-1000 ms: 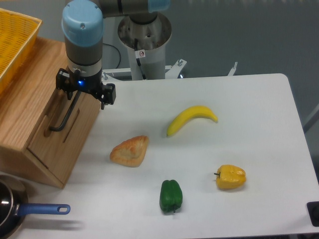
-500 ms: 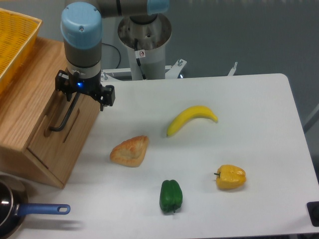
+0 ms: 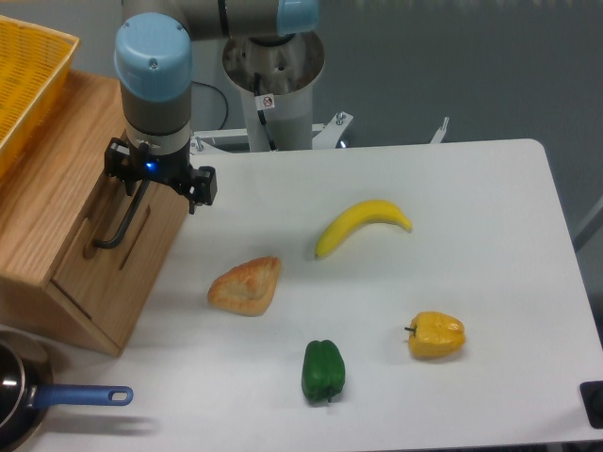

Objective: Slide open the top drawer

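Top drawer [image 3: 141,247]: front panel flush with the wooden cabinet [image 3: 57,202], upper row, left side of tabletop [image 3: 452,282]. Not opened yet. Black bar handle [image 3: 127,218] runs down the panel face. Tool [image 3: 141,188] sits at the handle's upper end, fingers in view and spread wide, not clamped on the bar. Step, as judged: securing the handle. Next move likely calls for a firm hold, then a straight pull away from the cabinet toward the croissant [image 3: 246,284].

no readable text, small prohibition sticker [image 3: 268,101]
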